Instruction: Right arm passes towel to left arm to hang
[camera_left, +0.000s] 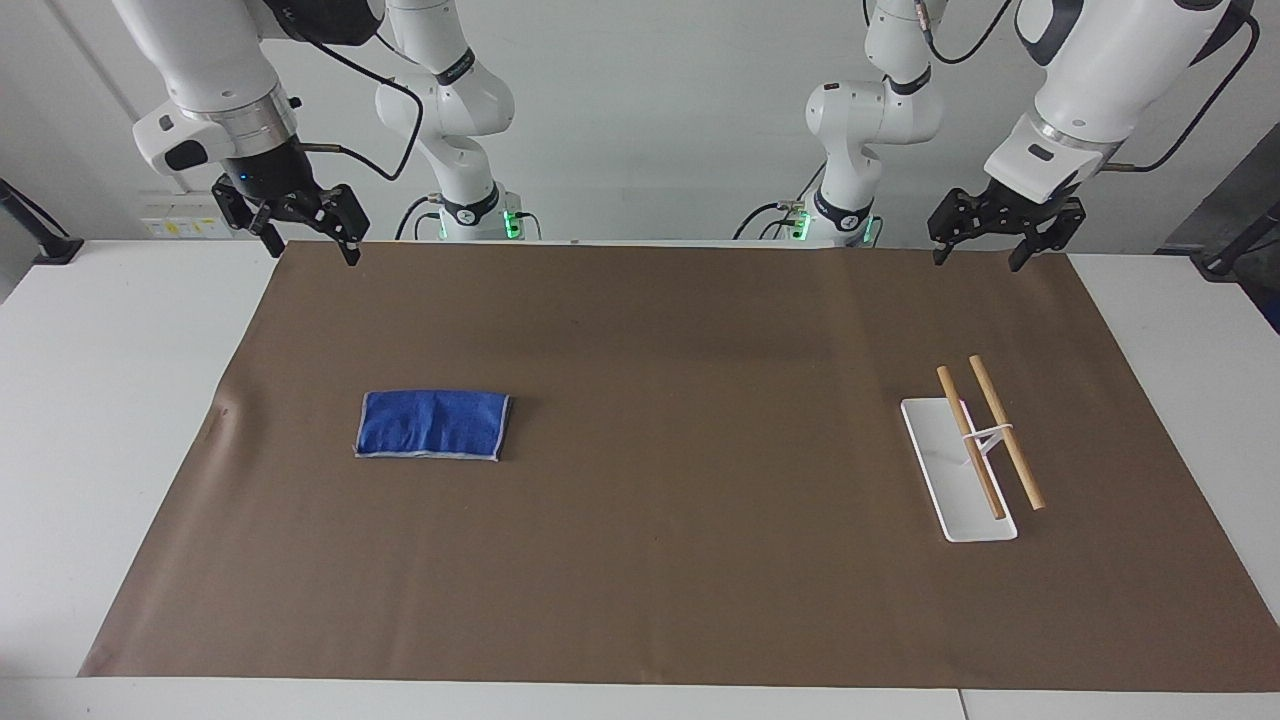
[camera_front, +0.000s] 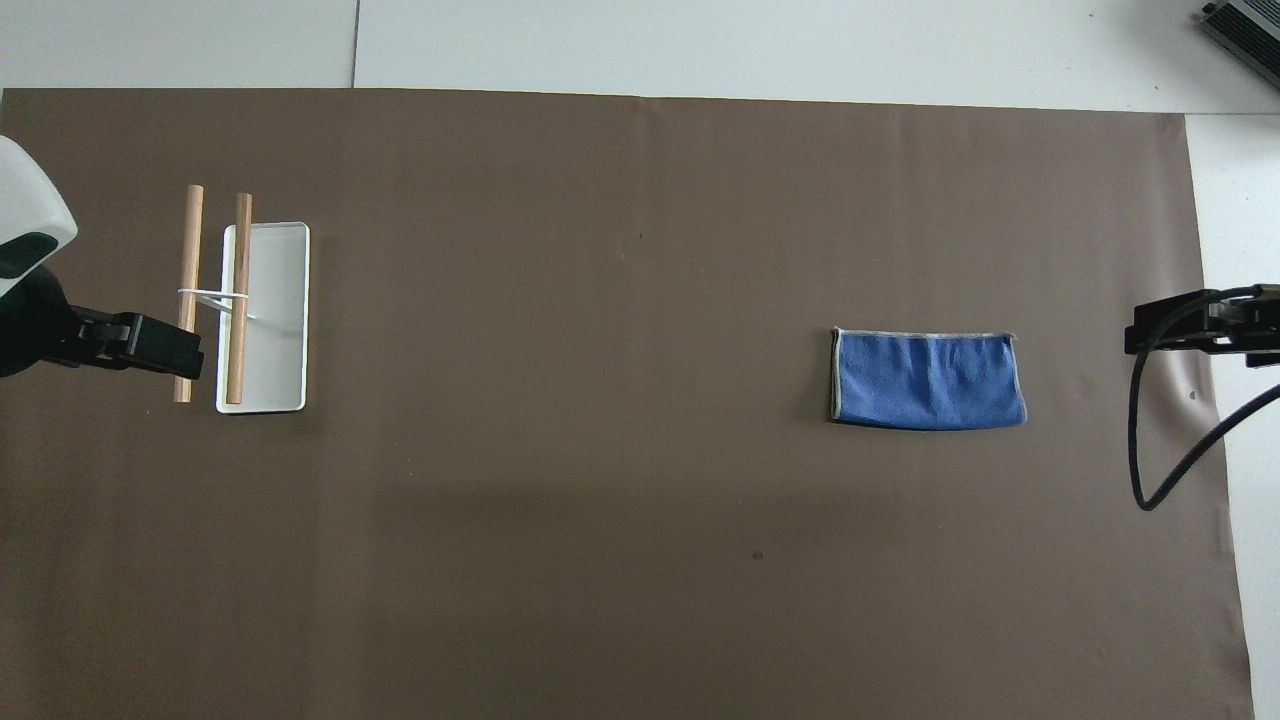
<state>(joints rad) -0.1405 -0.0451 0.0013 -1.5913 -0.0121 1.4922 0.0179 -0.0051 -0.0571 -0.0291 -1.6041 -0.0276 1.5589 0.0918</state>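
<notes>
The blue towel (camera_left: 433, 425) lies folded flat on the brown mat, toward the right arm's end of the table; it also shows in the overhead view (camera_front: 928, 380). My right gripper (camera_left: 312, 250) hangs open and empty in the air over the right arm's end of the mat, well apart from the towel. My left gripper (camera_left: 978, 260) hangs open and empty over the left arm's end of the mat. In the overhead view the left gripper (camera_front: 160, 348) and the right gripper (camera_front: 1165, 335) show only partly at the sides.
A rack with a white base (camera_left: 940, 470) and two raised wooden rods (camera_left: 1005, 430) stands on the mat toward the left arm's end; the base also shows in the overhead view (camera_front: 280, 330). The brown mat (camera_left: 680, 520) covers most of the white table.
</notes>
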